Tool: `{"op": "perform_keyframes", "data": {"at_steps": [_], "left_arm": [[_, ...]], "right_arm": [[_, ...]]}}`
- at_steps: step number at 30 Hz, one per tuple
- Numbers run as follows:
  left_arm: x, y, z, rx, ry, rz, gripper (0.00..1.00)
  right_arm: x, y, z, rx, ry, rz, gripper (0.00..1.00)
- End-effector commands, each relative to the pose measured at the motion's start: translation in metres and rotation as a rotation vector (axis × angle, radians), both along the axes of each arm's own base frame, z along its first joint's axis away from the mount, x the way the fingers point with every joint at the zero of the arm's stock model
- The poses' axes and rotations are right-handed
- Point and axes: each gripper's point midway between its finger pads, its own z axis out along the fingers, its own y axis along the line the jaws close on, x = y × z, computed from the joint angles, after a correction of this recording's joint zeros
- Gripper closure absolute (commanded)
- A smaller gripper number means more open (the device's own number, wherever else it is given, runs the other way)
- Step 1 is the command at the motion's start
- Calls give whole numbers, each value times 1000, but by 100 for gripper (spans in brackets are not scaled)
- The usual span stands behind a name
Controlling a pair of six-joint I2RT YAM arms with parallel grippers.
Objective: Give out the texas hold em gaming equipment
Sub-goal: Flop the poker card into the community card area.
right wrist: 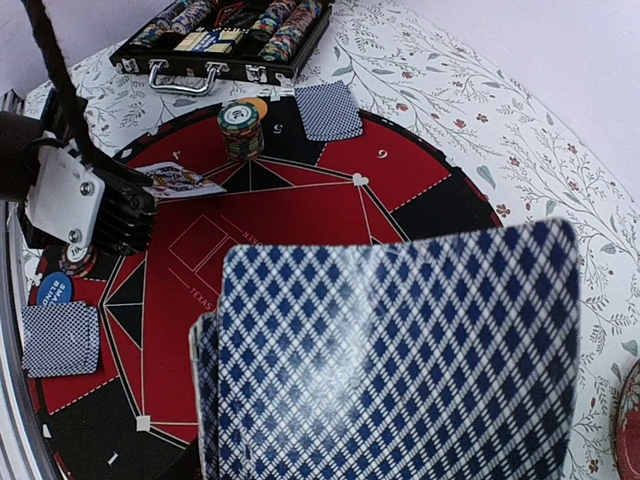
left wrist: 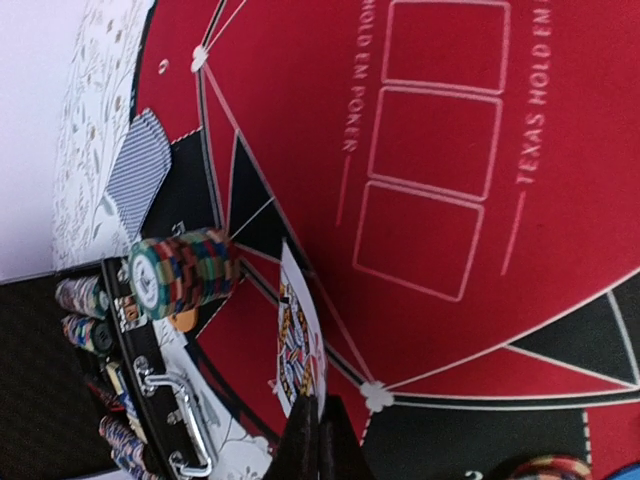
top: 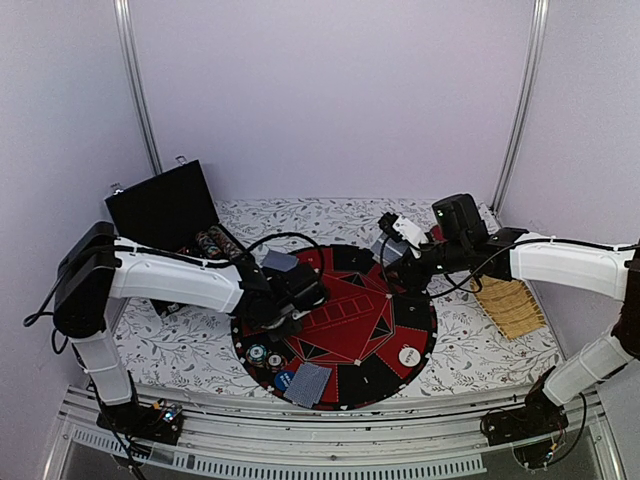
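Left gripper, shut on a face-up card by its edge, may drop it askew; right gripper, half-open around the deck, could spill it.

My table wears a white cloth printed with grey leaves and small flowers. A round red-and-black poker mat lies flat on it, straight ahead of me. Just beside that mat's far left rim stands an open black case, lid up, racked with poker chips. Right of the mat, apart from it, lies a straw-coloured slatted mat.
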Motion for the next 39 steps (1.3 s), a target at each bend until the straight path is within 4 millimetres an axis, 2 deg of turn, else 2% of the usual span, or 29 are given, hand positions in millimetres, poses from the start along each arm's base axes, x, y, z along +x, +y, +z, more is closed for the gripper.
{"op": "perform_keyframes", "data": {"at_steps": [1,5,10,18,24,27,33,35,39], "left_arm": [[-8,-18,-12,-49,46,-76,100],[-17,-22,-33,-45,116,-96,100],[-24,-34,-42,-91,172,-128,100],[-24,-19,-60,-39,228,-87,100],[-20,-22,-62,-73,250,-42,100],[-21,-20,-75,-57,280,-18,100],[-22,-17,-78,-57,297,-1,100],[-24,-19,-76,-72,310,-3,95],[-31,-25,-73,-110,348,-28,74]], "right_arm": [[-1,0,16,41,-26,2,50],[0,0,17,43,-27,1,49],[-2,0,17,42,-25,5,49],[-3,0,17,42,-22,9,49],[-3,0,17,44,-20,11,49],[-3,0,17,43,-20,9,49],[-3,0,15,37,-16,11,49],[-3,0,16,39,-17,10,49],[-3,0,15,35,-19,11,49]]}}
